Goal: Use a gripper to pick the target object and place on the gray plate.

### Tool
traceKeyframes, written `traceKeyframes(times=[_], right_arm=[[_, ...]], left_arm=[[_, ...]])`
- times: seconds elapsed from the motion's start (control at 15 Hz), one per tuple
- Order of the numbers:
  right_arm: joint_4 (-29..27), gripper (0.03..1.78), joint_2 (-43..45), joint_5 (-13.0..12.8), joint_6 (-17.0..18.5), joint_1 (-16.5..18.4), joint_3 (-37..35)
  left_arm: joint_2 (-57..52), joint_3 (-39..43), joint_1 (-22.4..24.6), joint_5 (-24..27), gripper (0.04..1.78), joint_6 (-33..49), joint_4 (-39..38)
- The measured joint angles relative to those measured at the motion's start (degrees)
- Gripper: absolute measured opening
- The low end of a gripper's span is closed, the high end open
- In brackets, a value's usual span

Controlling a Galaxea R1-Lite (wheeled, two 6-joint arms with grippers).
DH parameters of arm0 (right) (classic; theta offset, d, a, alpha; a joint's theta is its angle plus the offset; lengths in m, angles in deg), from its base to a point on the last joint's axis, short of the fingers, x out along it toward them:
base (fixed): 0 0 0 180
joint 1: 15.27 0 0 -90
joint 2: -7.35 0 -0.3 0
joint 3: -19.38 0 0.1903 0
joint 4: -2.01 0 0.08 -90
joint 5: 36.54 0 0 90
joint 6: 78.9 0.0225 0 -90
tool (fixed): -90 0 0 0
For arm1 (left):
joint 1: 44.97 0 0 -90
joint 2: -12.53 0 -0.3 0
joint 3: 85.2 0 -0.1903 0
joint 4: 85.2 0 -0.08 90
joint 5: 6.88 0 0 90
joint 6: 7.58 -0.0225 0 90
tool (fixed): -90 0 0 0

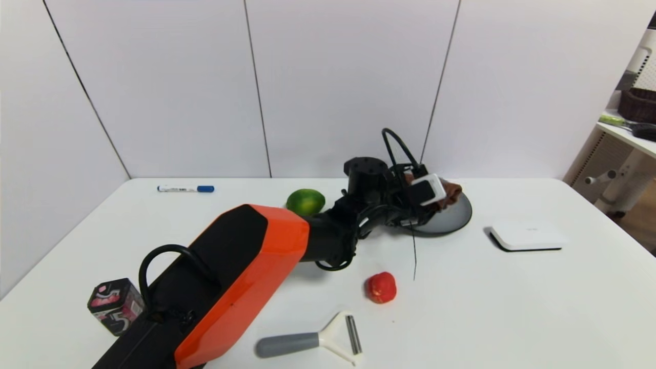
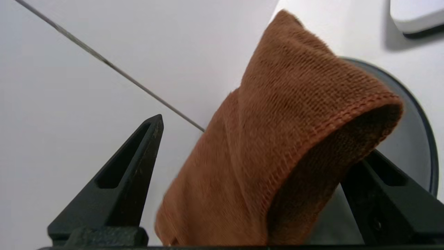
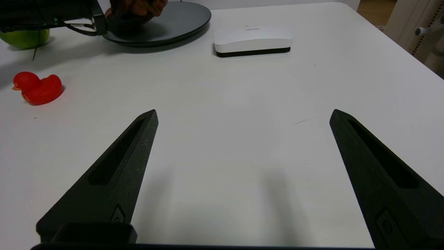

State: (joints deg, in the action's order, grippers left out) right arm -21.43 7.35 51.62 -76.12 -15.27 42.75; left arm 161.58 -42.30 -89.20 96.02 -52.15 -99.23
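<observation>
My left gripper (image 1: 435, 207) reaches across the table to the gray plate (image 1: 457, 218) at the back. In the left wrist view the left gripper (image 2: 263, 135) is open, its two black fingers spread wide. The brown cloth (image 2: 277, 132) stands rumpled between them, over the plate (image 2: 412, 139). It hides one fingertip. In the head view the cloth (image 1: 451, 190) shows just past the wrist's white box, at the plate's far side. The right wrist view shows the cloth (image 3: 135, 7) on the plate (image 3: 180, 21). My right gripper (image 3: 242, 114) is open and empty above bare table.
A green lime (image 1: 305, 201) lies left of the plate. A red toy duck (image 1: 381, 287) lies in front, and a flat white box (image 1: 528, 237) lies to the right. A peeler (image 1: 312, 341), a small can (image 1: 115, 305) and a marker (image 1: 185, 188) also lie on the table.
</observation>
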Motion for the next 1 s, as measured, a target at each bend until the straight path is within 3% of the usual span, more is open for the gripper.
traceKeyframes(times=[0.33, 0.73, 1.0], right_arm=[[0.0, 1.71, 0.0, 0.0, -0.02, 0.0, 0.0], [-0.02, 1.71, 0.0, -0.02, -0.04, 0.0, 0.0], [-0.02, 1.71, 0.0, 0.0, -0.04, 0.0, 0.0]], left_arm=[[-2.74, 0.0, 0.57, 0.02, 1.65, 3.5, 7.78], [-7.84, 0.0, 0.84, -0.02, 1.67, 5.49, 10.86], [-16.93, 2.1, 0.73, -0.11, 1.69, 5.29, 19.93]])
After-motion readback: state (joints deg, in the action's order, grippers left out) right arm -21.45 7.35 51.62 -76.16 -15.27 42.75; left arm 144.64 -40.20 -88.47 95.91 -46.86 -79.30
